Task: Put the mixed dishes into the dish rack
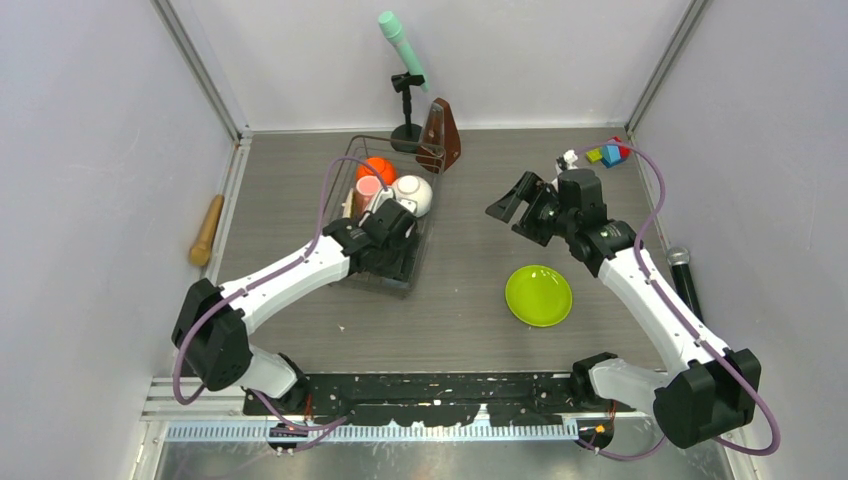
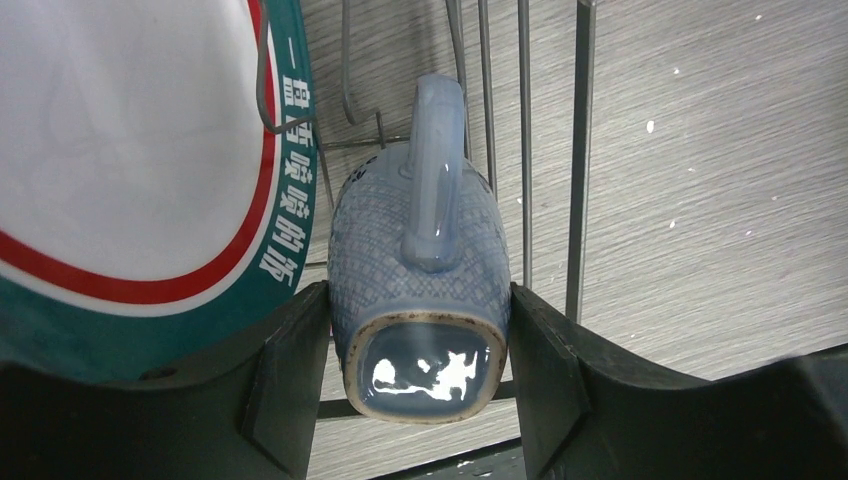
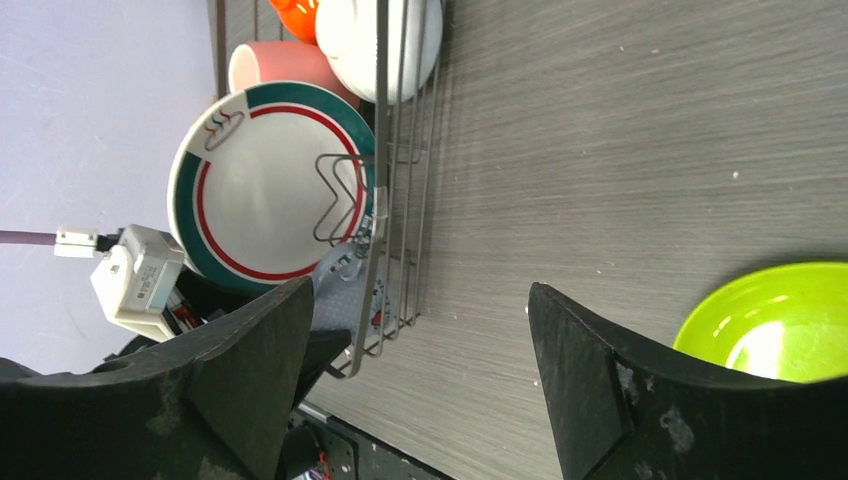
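Left wrist view: left fingers [image 2: 290,380] clamped on a blue mug [image 2: 420,260] between them inside the dish rack [image 2: 580,150], probably seated, so release next; right fingers [image 3: 250,390] spread open near the lime-green plate [image 3: 770,320].

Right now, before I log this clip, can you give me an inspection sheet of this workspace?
Surface: grey wood-grain table, a few pale specks.
Job's things: rack holds orange bowl, pink mug, white bowl and an upright red-and-green-rimmed plate; blue mug at the rack's near end; green plate flat on the table, outside the rack.
Clutter: metronome and mint microphone on a stand behind the rack; toy blocks in the far right corner; wooden stick off the left edge; black microphone off the right edge.
Claws: left claw shut on the blue mug; right claw open, empty.
Cables: purple cable along each arm; no snag seen.
Surroundings: plain walls, metal frame.
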`<state>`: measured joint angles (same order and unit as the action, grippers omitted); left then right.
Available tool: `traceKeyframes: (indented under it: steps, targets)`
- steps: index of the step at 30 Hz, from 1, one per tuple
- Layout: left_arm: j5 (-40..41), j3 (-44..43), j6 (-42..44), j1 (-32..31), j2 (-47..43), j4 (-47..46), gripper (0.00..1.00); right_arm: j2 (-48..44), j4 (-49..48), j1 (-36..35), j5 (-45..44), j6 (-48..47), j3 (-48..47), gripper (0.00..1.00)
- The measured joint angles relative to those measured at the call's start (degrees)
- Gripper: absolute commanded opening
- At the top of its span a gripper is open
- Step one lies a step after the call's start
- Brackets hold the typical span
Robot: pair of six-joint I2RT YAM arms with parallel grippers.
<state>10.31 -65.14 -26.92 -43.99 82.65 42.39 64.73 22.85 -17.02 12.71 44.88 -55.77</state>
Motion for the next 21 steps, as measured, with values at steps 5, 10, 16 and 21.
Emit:
traceKeyframes:
  steps: [5,10,16,21]
  targets:
    - [-0.37,0.02,1.73,0.02,0.44,0.11,0.56,0.07,4.9,0.0,-1.75,-1.11,0.07,0.99]
    - [-0.57,-0.02,2.27,0.0,0.5,0.26,0.73,2.49,15.87,0.0,-10.58,0.52,-0.37,1.0]
    - [-2.91,-1.11,2.91,-0.13,0.55,0.48,0.77,4.02,26.32,0.0,-22.01,5.84,-0.37,1.0]
    - [-2.97,-2.21,3.28,-0.13,1.44,1.25,0.76,6.62,29.44,0.15,-24.63,7.67,-0.37,1.0]
